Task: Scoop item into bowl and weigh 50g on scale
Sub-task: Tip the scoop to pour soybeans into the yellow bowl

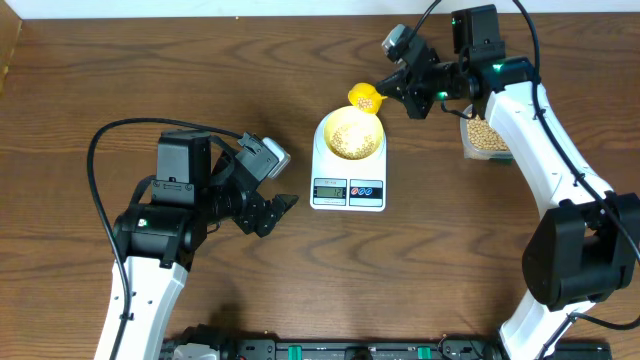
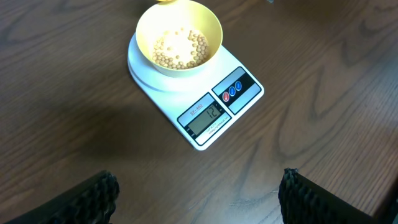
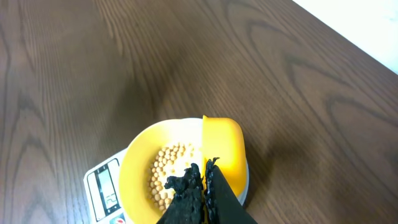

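Observation:
The pale yellow bowl (image 1: pixel 325 135) stands on the white scale (image 1: pixel 348 172), with tan beans (image 1: pixel 350 133) covering its bottom. My right gripper (image 1: pixel 405 90) is shut on the handle of a bright yellow scoop (image 1: pixel 365 98), which hangs over the bowl's far rim. In the right wrist view the scoop (image 3: pixel 222 146) sits above the bowl (image 3: pixel 127 180) and the beans (image 3: pixel 168 171); beans show in it in the overhead view. My left gripper (image 1: pixel 275 210) hovers open left of the scale with nothing in it. In its view the fingers (image 2: pixel 93 196) flank bare table, with the bowl (image 2: pixel 180 70) and scale (image 2: pixel 208 115) beyond.
A clear container (image 1: pixel 487 135) holding more beans stands right of the scale, partly under my right arm. The table's far edge meets a white surface (image 3: pixel 373 25) behind the bowl.

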{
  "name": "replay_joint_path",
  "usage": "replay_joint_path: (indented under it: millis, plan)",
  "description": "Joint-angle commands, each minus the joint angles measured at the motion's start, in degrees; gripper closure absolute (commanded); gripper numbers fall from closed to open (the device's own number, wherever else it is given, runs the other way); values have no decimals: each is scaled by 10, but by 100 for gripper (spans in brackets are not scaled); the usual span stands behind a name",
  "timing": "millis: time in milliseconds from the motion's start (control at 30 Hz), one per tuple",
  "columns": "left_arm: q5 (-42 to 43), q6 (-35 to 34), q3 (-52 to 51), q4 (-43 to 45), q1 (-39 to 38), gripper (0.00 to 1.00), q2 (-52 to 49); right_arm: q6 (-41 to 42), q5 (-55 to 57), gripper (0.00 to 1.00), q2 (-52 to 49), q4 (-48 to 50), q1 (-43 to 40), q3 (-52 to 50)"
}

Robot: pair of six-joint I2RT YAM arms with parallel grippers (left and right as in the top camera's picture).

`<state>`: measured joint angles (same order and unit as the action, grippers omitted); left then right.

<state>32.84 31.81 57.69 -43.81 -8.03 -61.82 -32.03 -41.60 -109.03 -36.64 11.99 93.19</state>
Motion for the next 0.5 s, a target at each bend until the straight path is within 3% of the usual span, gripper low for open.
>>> replay_joint_path:
  millis: [0,467]
  plan:
    - [-1,7,-2,-1,2,16,0,-29,-8,99,-1,-4,7,-2]
    - [-1,7,-2,-1,2,16,0,-69,-7,99,-1,-5,24,-2]
